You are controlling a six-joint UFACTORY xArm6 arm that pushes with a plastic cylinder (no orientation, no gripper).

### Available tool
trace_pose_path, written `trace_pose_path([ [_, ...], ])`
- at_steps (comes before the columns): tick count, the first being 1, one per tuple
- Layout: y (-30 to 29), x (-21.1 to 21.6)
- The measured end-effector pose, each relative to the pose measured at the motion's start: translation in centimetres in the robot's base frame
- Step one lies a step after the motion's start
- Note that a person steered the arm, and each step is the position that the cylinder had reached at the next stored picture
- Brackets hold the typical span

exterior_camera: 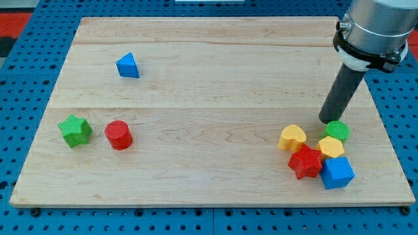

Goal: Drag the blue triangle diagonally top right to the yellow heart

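Note:
The blue triangle [128, 66] lies at the view's upper left on the wooden board [209, 65]. The yellow heart [292, 138] lies at the lower right, at the left edge of a cluster of blocks. My tip [326, 120] rests on the board just above and left of a green round block [338, 130], to the upper right of the yellow heart. The tip is far to the right of the blue triangle.
The cluster by the heart also holds a yellow hexagon-like block [332, 147], a red star [305, 162] and a blue cube [337, 173]. A green star [74, 130] and a red cylinder [119, 135] lie at the lower left.

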State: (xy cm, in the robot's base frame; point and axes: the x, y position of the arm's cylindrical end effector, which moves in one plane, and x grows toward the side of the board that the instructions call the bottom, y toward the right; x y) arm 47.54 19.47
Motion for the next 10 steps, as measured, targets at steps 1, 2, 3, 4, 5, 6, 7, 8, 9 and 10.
trace_pose_path([
  [1,0.0,-2.5],
  [2,-1.5,-8.0],
  [3,-6.1,-13.6],
  [4,-13.3,-18.5],
  [5,-23.7,-20.7],
  [6,-34.4,-18.6],
  [7,-37.3,-14.3],
  [8,-31.4,-10.9],
  [9,-26.6,-7.9],
  [10,-29.7,-8.7],
])
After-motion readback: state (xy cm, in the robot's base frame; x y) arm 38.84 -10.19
